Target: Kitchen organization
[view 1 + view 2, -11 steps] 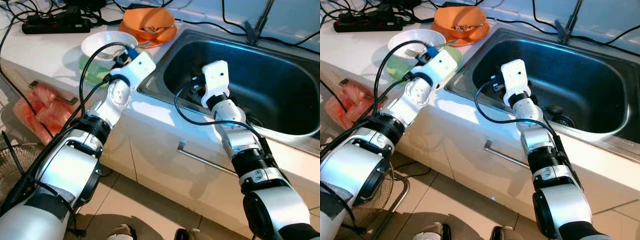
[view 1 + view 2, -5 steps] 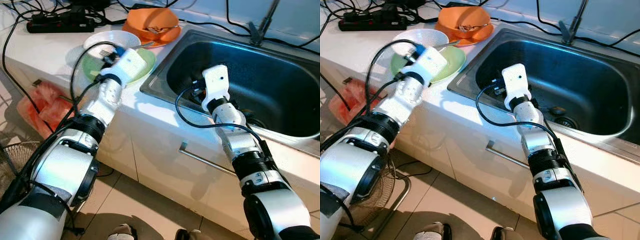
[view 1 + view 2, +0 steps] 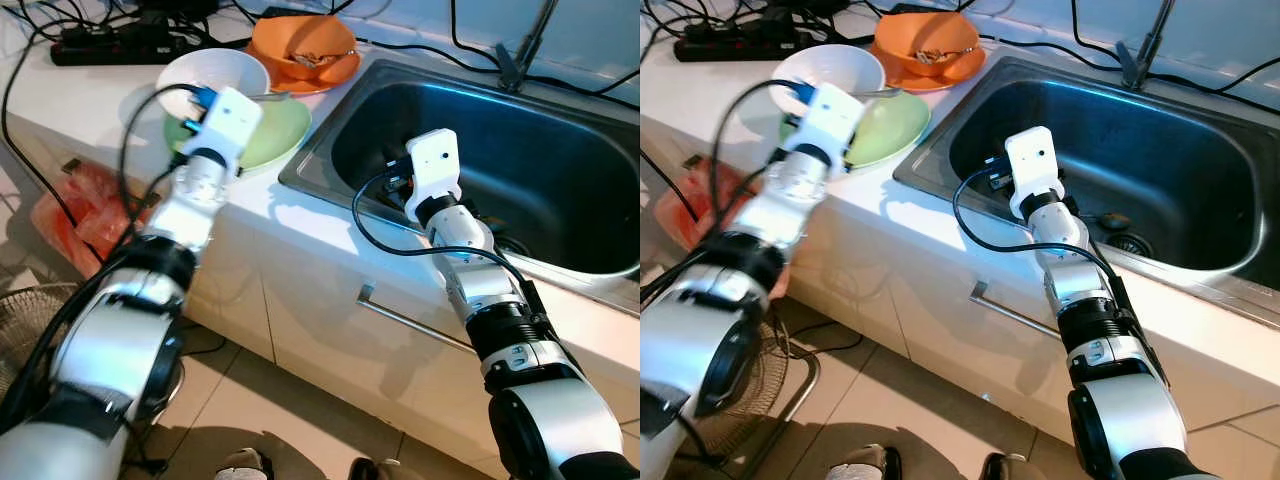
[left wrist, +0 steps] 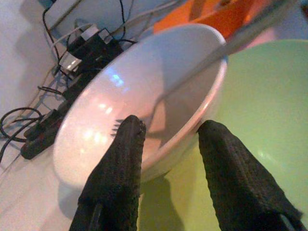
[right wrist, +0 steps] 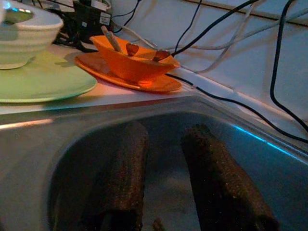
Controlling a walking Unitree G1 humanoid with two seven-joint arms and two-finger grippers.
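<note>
White counter ahead of you: white bowl with fork sits on green plate, 11 o'clock of sink. Your left gripper is spread, straddling the bowl rim. Right gripper released above the sink

Both head eyes are looking steeply down over the table edge, taking in the sink, the cupboard fronts and the floor. The left wrist camera is sitting very near the white bowl, facing along its hand toward the power strip. The right wrist camera is peering low from just above the sink toward the orange bowl, sharing the green plate with the head views.
</note>
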